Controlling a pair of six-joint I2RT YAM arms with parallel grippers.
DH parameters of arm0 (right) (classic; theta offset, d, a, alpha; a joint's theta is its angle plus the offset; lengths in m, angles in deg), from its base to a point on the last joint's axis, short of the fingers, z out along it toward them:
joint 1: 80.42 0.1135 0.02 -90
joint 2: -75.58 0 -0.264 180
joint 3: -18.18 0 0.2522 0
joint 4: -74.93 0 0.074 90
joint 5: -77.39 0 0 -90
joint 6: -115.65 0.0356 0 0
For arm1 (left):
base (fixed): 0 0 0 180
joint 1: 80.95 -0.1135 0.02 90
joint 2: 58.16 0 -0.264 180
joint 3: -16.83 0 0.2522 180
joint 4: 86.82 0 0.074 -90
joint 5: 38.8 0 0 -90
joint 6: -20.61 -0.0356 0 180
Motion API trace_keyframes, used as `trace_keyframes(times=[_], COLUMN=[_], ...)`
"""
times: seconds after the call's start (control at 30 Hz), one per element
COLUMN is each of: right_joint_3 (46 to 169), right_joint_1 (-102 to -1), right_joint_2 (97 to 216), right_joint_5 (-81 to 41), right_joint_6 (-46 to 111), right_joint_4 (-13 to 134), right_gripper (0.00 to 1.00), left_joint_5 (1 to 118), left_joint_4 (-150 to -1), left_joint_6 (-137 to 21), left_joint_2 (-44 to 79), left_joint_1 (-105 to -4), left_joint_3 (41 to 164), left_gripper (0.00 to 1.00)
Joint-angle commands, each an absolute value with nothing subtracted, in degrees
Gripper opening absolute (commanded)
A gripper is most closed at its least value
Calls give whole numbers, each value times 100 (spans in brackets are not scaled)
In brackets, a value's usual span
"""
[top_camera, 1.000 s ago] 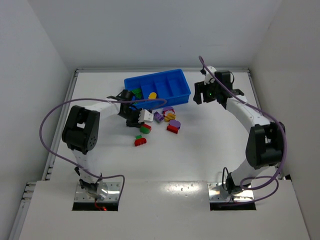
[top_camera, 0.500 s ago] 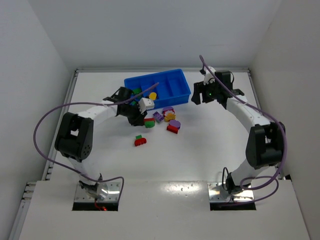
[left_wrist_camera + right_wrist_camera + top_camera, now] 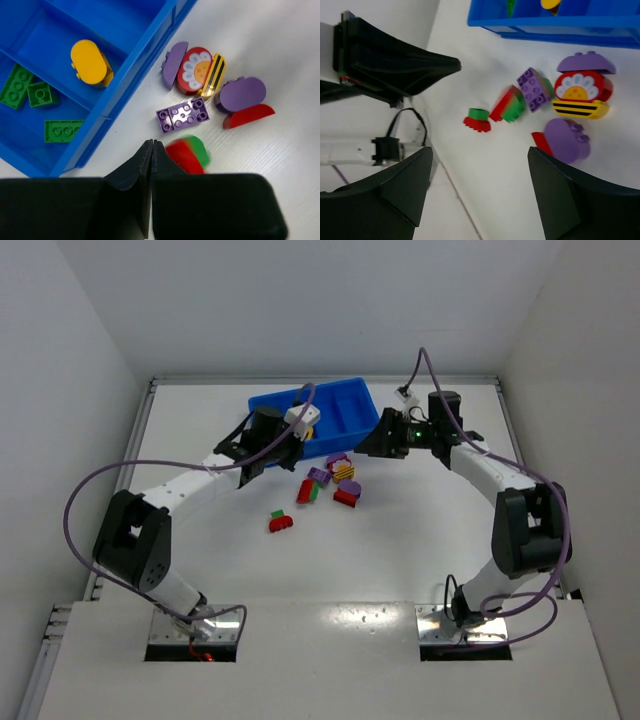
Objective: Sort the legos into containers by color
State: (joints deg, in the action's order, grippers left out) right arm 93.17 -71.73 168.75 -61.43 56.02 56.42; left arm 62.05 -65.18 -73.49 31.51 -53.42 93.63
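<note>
Legos (image 3: 182, 115) lie clumped just outside the tray's (image 3: 127, 80) near wall, greens + 1 yel already inside, so my right pincer (image 3: 480, 152) hangs wide open & empty over the clump, prob for a pick; my left pincer (image 3: 152, 147) is pinched shut on nothing by that wall.

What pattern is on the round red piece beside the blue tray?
The red piece shows a white flower with a yellow centre, clearest in the left wrist view.

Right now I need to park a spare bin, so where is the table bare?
Bare: the near table between the loose legos and the front edge, right of the stray red-green piece. Crowded: the strip before the blue tray, where legos cluster.
</note>
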Motion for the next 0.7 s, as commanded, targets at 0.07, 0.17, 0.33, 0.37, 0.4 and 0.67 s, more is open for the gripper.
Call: trace_keyframes(times=[0.07,0.17,0.33,0.37,0.4,0.67], right_joint_3=[9425,9574,9733,9733,9733,9628], right_joint_1=[-7137,-7137,-7137,-7137,-7137,-7199], right_joint_2=[16998,17129,17077,17007,17006,16672], right_joint_5=[-6745,-6798,-6491,-6351,-6254,-5937], right_joint_6=[6678,6441,5380,5264,5158,4332], right_joint_4=[6583,6286,5520,5458,5319,4817], right_gripper=[78,78,78,78,78,78], left_joint_5=[5506,5612,6191,6192,6314,7061], left_joint_4=[-6805,-6744,-6217,-5946,-5865,-4758], left_joint_6=[-6904,-6956,-7464,-7579,-7694,-9030], left_joint_2=[2868,2797,2718,2649,2570,2516], left_joint_1=[-5054,-4992,-5106,-5106,-5106,-5221], left_joint_3=[9308,9246,9054,9053,8940,8535], left_gripper=[8,15,54,58,62,78])
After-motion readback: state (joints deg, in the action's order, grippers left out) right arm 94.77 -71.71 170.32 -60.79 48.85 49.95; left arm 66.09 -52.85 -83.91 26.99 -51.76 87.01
